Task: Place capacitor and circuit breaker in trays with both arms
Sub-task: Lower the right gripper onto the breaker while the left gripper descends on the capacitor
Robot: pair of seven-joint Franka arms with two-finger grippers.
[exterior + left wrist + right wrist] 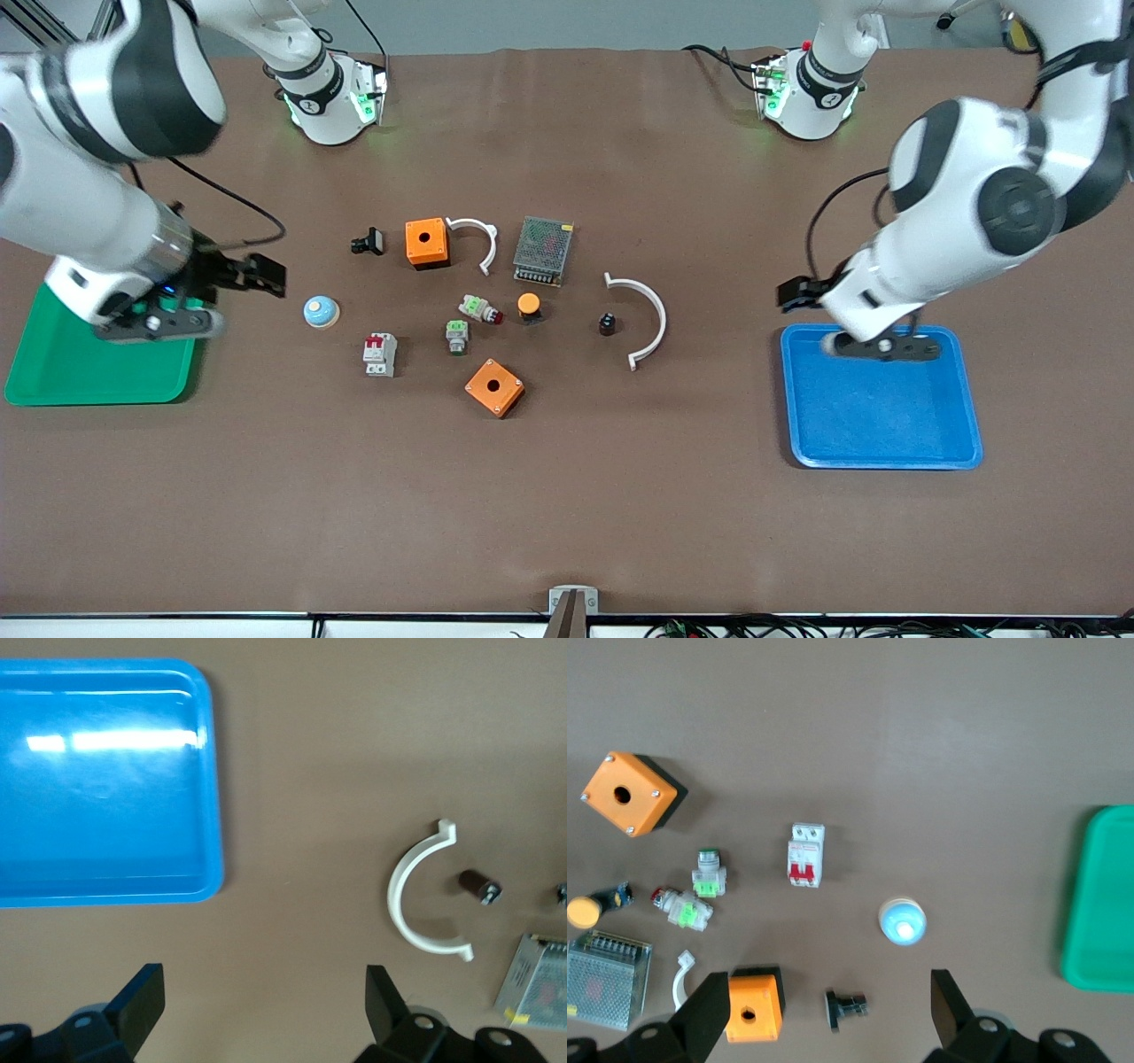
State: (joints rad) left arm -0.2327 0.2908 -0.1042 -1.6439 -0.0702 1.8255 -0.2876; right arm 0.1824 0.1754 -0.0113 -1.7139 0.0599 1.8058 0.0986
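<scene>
The left gripper (877,346) hangs wide open and empty over the blue tray (886,443), well apart from the capacitor (608,324); the right gripper (159,323), likewise open and empty over the green tray (80,377), stands apart from the circuit breaker (380,354).

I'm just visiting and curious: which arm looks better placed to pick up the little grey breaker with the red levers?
Probably the right. The right gripper hangs open over the green tray, at the breaker's end of the table. The left gripper, also open, is over the blue tray, closer to the capacitor.
</scene>
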